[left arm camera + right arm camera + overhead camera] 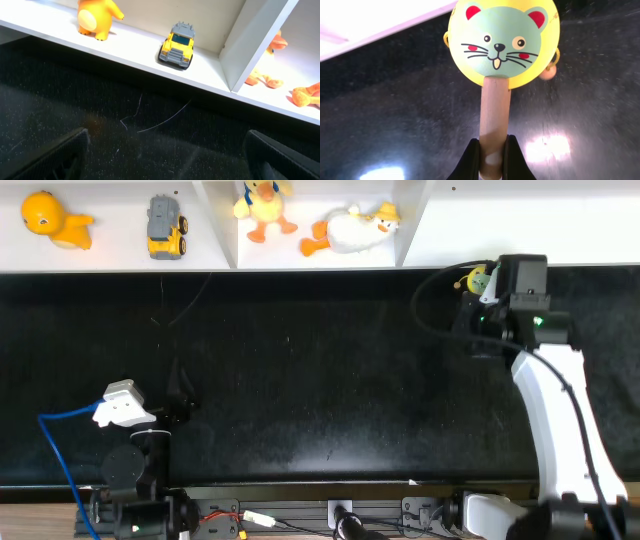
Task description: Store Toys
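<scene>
Your right wrist view gives you the detail the top view lacks: the rattle [502, 42] has a round yellow drum head with a pale green cat face painted on it, red ears, thin black whiskers, and a small wooden bead at its side, all set on a smooth, plain wooden handle. From above, that same rattle [477, 279] is only a small yellow-green spot at the tip of your right arm. The right claw [493, 150] is closed narrowly on the lower end of the handle, with one dark finger on each side, so the rattle hangs over the speckled black mat [320, 380] just in front of the white shelf [420, 240], at its right end. Your right arm stretches up from its base, white forearm nearly straight. Your left claw [178, 395] sits low, close to its base, with the arm folded back; its fingers [60, 155] stand wide apart with nothing between them. The left wrist view faces the shelf and shows a hard, glossy yellow truck [178, 45] with a grey top, a smooth orange figure [97, 17] beside it, and, past an upright divider [252, 42], the fuzzy orange feet of a plush duck [262, 77].
</scene>
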